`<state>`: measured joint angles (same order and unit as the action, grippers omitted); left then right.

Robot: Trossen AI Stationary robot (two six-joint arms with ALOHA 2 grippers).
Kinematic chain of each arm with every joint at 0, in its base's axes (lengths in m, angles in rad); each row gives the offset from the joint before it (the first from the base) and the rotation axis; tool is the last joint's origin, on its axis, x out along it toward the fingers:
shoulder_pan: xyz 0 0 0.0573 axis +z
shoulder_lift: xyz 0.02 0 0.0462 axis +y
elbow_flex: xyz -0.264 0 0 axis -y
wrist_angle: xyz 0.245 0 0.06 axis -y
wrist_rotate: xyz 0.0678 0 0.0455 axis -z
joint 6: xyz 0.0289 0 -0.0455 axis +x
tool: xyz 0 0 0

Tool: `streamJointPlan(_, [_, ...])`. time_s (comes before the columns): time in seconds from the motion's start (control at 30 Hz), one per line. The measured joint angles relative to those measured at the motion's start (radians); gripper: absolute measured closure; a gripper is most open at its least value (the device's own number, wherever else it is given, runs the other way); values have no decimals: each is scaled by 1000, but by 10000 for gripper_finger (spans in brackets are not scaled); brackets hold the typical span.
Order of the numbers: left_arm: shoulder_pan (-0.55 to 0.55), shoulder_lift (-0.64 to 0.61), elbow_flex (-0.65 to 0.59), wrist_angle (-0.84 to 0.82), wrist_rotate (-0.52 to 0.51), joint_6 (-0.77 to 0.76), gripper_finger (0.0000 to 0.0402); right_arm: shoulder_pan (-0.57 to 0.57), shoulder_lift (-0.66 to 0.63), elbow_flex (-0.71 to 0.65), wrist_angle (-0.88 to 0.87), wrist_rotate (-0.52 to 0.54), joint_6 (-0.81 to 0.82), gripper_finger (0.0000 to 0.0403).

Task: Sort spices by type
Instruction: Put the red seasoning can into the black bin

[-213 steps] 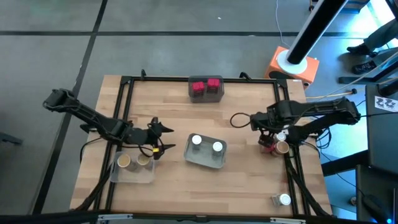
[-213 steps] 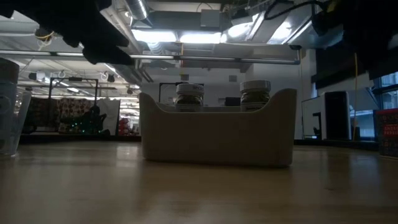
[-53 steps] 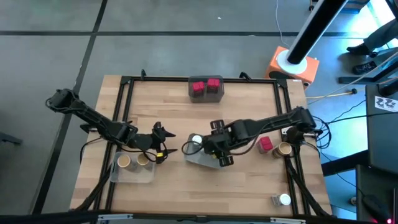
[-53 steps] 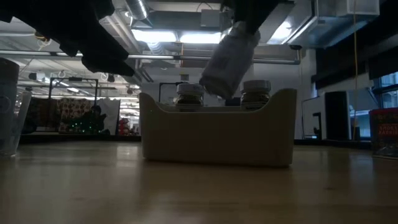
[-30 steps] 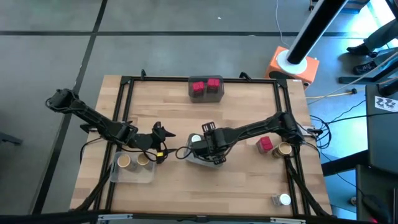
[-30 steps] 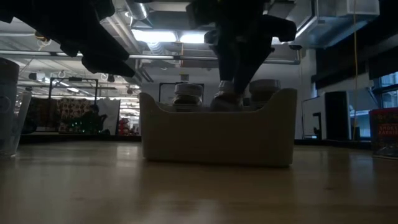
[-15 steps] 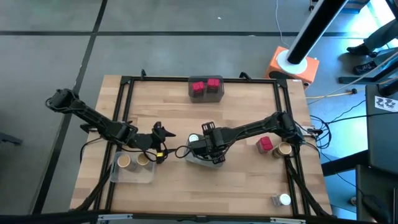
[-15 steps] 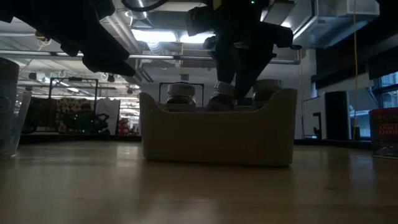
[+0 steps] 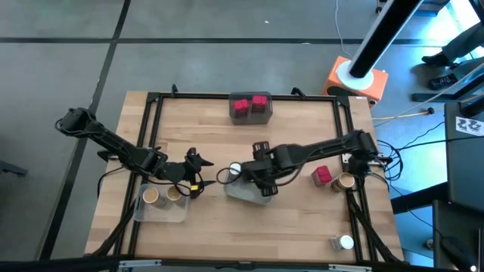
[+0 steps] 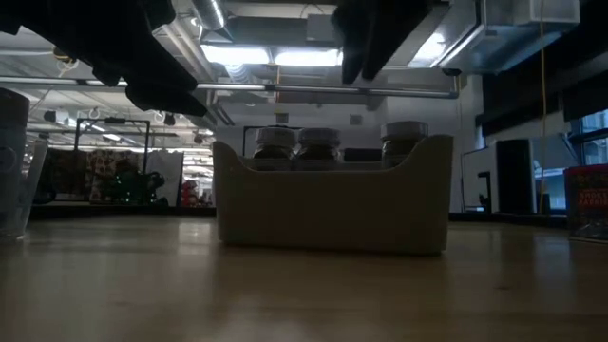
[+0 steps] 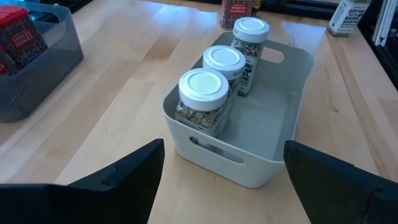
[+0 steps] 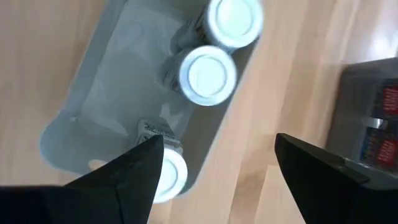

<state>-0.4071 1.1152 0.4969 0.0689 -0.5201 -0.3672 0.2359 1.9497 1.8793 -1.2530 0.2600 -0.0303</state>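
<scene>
The right gripper (image 9: 261, 179) hangs over the grey tray (image 9: 243, 193) at the centre of the high view, its fingers spread wide with nothing between them. In the right wrist view the two dark fingers (image 12: 134, 177) stand apart above the tray, and all three white-topped jars (image 12: 206, 73) stand free below. In the left wrist view the three jars (image 11: 201, 99) line up along one long wall of the tray (image 11: 261, 177), close to one another, leaving the other half of the tray floor bare. From the low view they show as three tops (image 10: 318, 144) above the tray's front wall (image 10: 332, 209), two close together at the left and one at the right end.

The left gripper (image 9: 198, 172) waits at left of centre in the high view, above bare wood between the grey tray and the clear tray (image 9: 160, 210) at lower left; its fingers are spread and hold nothing. The clear tray holds two tan-topped jars (image 9: 151, 196).

At the top edge of the table (image 9: 204, 136) a dark tray (image 9: 251, 115) holds two red jars (image 9: 241, 106). At the right side one red jar (image 9: 323, 175) and one tan-topped jar (image 9: 344, 181) stand just beside each other near the frame rail, and a white-topped jar (image 9: 345, 242) lies at the lower right corner. Open wood lies between the dark tray and the grey tray, and along the bottom edge.
</scene>
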Motion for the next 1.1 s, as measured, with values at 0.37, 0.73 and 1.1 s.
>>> streamJointPlan(0.37, [2,0,0,0,0,-4,90,0,-181,-72,-124,-5,171,95])
streamJointPlan(0.73, [2,0,0,0,0,-21,90,0,-577,-517,-120,73,536,95])
streamJointPlan(1.1, [2,0,0,2,-14,-30,90,-2,-811,-709,-206,34,967,95])
